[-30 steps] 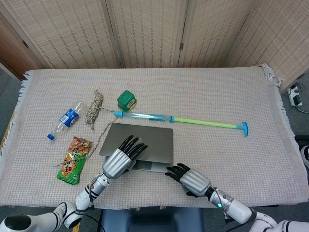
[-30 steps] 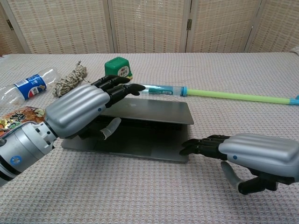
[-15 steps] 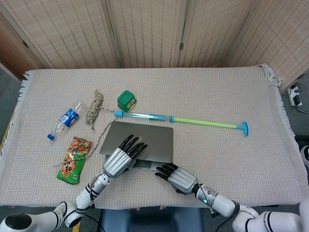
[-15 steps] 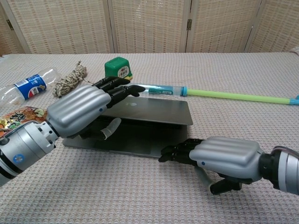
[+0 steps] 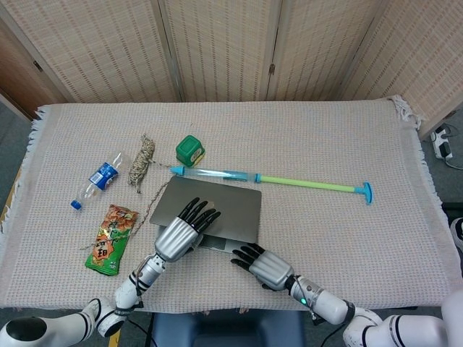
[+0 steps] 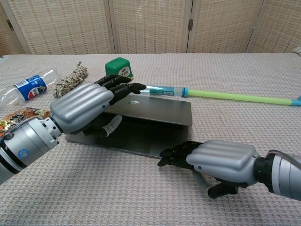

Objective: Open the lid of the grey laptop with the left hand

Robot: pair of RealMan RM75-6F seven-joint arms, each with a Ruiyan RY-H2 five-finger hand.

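Grey laptop (image 5: 217, 210) sits mid-worktop (image 5: 325, 144), lid part-raised. Left hand (image 5: 177, 235) covers the lid's front edge, fingers (image 6: 123, 88) spread over it, thumb under; actual contact is probably hidden. Right hand (image 5: 266, 267) (palm down, fingers extended, holding nothing) has slid closer to the base since a second ago.
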